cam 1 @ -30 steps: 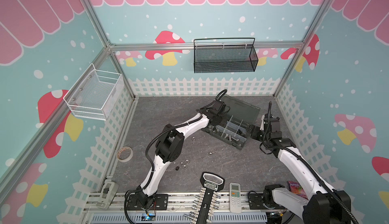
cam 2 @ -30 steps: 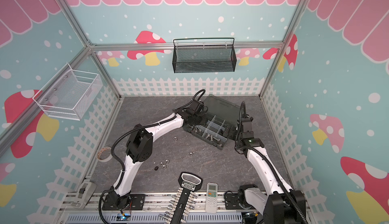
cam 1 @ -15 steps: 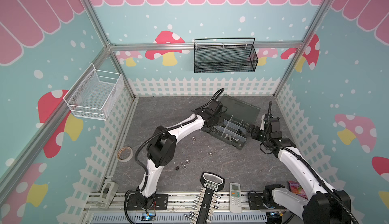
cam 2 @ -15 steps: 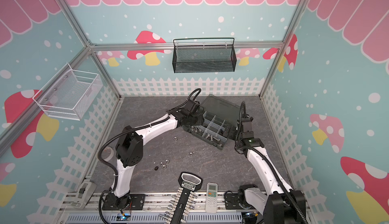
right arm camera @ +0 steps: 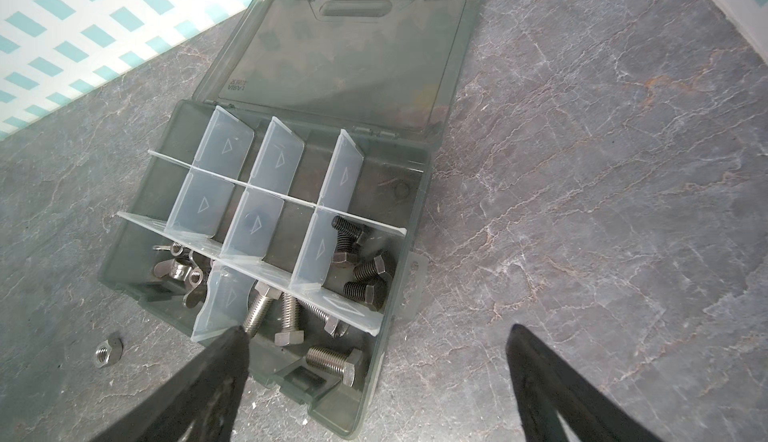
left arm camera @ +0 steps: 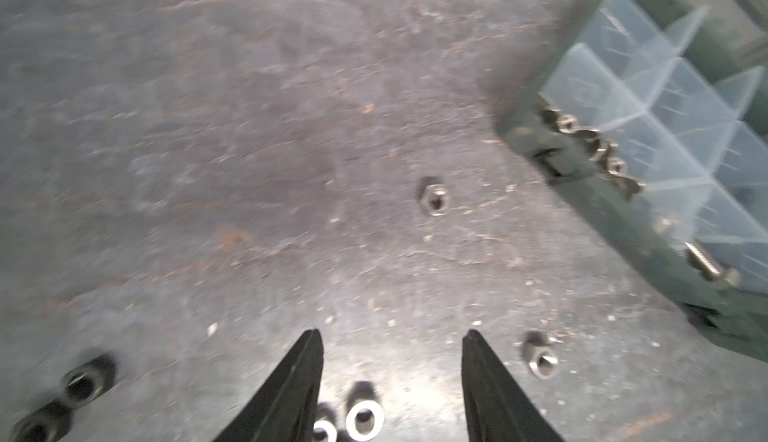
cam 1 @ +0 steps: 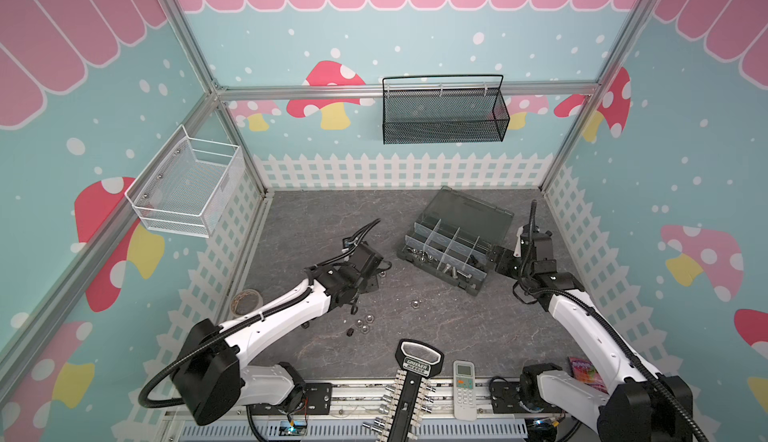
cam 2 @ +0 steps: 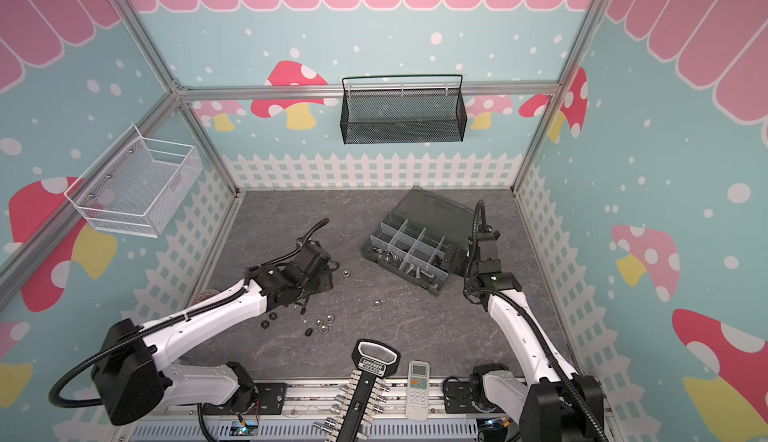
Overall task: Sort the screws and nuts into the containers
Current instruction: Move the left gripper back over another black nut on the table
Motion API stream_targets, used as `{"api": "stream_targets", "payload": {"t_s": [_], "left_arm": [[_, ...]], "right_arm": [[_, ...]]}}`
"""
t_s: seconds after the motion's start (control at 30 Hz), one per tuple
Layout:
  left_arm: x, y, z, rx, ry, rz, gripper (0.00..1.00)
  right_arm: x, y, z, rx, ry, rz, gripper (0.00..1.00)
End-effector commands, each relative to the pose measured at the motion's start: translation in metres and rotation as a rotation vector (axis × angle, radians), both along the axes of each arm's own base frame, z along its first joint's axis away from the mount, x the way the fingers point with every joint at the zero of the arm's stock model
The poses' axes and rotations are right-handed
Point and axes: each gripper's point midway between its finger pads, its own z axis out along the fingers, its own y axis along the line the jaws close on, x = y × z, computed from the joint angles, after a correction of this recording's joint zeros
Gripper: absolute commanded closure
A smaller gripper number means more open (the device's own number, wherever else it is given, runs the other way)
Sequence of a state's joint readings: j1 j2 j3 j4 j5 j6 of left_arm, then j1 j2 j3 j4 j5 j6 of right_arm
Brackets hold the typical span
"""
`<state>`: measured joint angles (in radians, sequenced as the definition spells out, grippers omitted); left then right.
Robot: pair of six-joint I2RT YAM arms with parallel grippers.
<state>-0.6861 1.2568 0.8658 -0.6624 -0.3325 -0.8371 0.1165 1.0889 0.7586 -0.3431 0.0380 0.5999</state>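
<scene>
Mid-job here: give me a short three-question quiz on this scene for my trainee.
1. True or false: the organiser has its lid open.
2. The black screws lie: A) on the table, B) in an organiser compartment, C) in the mesh basket.
3. Which gripper is nearest the organiser?
Key: 1 true; 2 B; 3 the right gripper.

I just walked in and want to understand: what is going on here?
Two robot arms are sorting small hardware into an organiser box. Silver screws and black screws already lie in separate compartments. Several nuts are loose on the table. The left gripper hovers open and empty over them; the right gripper is wide open at the box's edge, holding nothing.
</scene>
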Motion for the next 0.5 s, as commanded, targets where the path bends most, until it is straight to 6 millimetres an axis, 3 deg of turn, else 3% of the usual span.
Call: {"api": "stream_targets", "payload": {"t_s": [0.0, 0.2, 0.37, 0.47], "left_arm": [[-0.03, 0.056, -0.012, 0.006, 0.018, 0.219, 0.46], [-0.063, 0.113, -0.039, -0.097, 0.042, 0.426, 0.47], [-0.075, 0.139, -0.053, -0.13, 0.076, 0.514, 0.48], [-0.071, 0.144, -0.056, -0.124, 0.091, 0.509, 0.49]], "right_arm": [[-0.001, -0.003, -0.001, 0.008, -0.006, -0.024, 0.02], [0.001, 0.003, -0.005, 0.04, -0.003, -0.005, 0.02], [0.001, 0.003, -0.005, 0.038, -0.004, 0.0, 0.02], [0.001, 0.003, -0.004, 0.037, -0.005, -0.002, 0.02]]}}
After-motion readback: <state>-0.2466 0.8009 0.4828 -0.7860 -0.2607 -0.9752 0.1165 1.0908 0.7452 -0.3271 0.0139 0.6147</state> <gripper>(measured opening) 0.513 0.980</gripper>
